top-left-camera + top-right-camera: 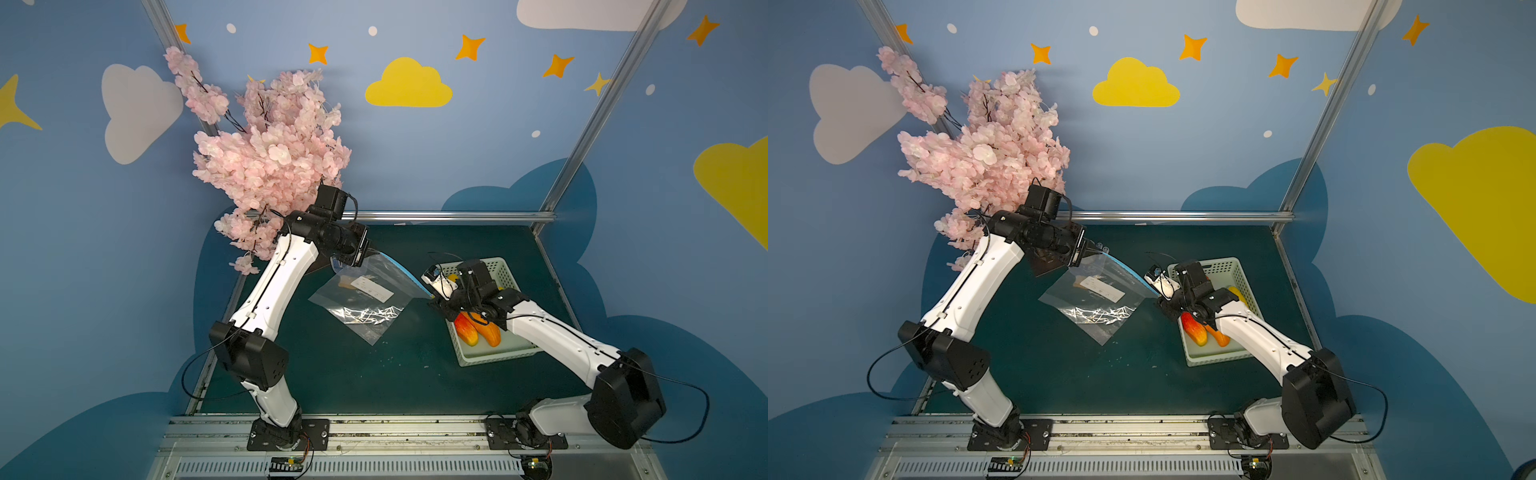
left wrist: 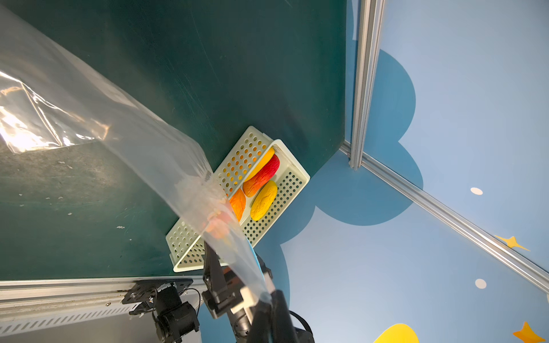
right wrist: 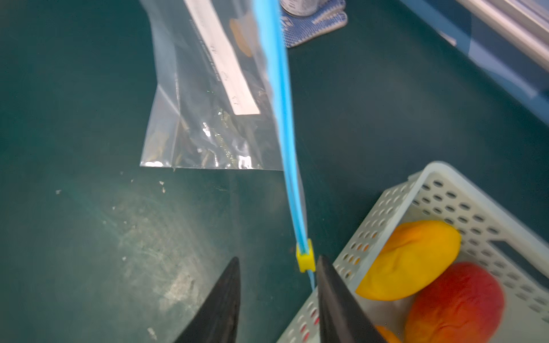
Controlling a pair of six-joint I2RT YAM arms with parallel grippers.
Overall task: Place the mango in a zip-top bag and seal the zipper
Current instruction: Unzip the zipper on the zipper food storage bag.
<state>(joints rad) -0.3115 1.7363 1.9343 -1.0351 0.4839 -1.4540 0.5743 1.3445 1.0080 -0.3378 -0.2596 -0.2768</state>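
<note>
Left gripper [image 1: 343, 262] clamps a corner of the large clear crinkly zip-top bag [image 1: 365, 305], so its light blue zipper [image 3: 285, 133] hangs taut above the green table [image 1: 332, 374]; right gripper [image 3: 279, 258] stands open, small yellow slider [image 3: 305, 257] between its fingers.

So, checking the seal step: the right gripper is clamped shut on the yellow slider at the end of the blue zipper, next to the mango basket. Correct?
Not quite. The right gripper is open, not clamped: the right wrist view shows its jaws apart, the yellow slider on the blue zipper just beside one of them.
</note>
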